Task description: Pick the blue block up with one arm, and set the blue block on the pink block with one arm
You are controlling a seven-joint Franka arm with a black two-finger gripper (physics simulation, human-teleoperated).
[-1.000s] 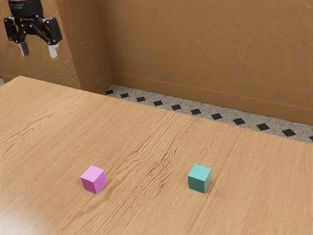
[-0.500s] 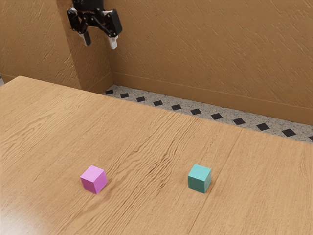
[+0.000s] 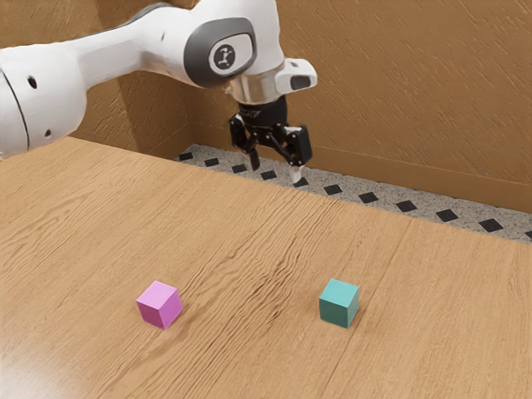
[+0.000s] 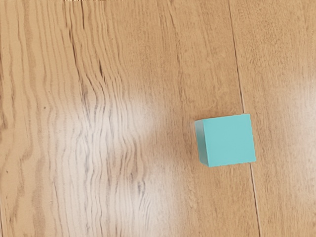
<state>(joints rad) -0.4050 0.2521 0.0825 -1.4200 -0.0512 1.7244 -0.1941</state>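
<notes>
Here is the blue block [image 3: 339,302], more teal than true blue, a small crisp-edged cube with flat matte faces, sitting square on the table [image 3: 249,241] toward the exterior view's right; from the wrist camera the blue block [image 4: 227,139] shows its pale top face and a thin sliver of one side, and a thin dark plank seam [image 4: 236,59] in the wood runs straight under it; the table [image 4: 98,123] there is warm light-brown timber with wavy dark grain and a soft whitish sheen beside the cube; out to the exterior view's left, well apart from the blue one and at about the same depth on the tabletop, the pink block [image 3: 159,304] rests, a cube of like size, smooth and matte, turned a little so one corner faces the camera; above and behind both, the gripper [image 3: 274,166] hangs in the air with its black jaws spread wide and nothing between them, its pale fingertips [image 3: 297,175] pointing down; it rides on the arm [image 3: 125,50], glossy white rounded shells with a grey joint cap, coming in from the upper left; behind the table's far edge lies a speckled floor [image 3: 366,197] with a row of black diamond tiles, and a brown, rough-textured wall [image 3: 399,75] with a plain skirting board.
</notes>
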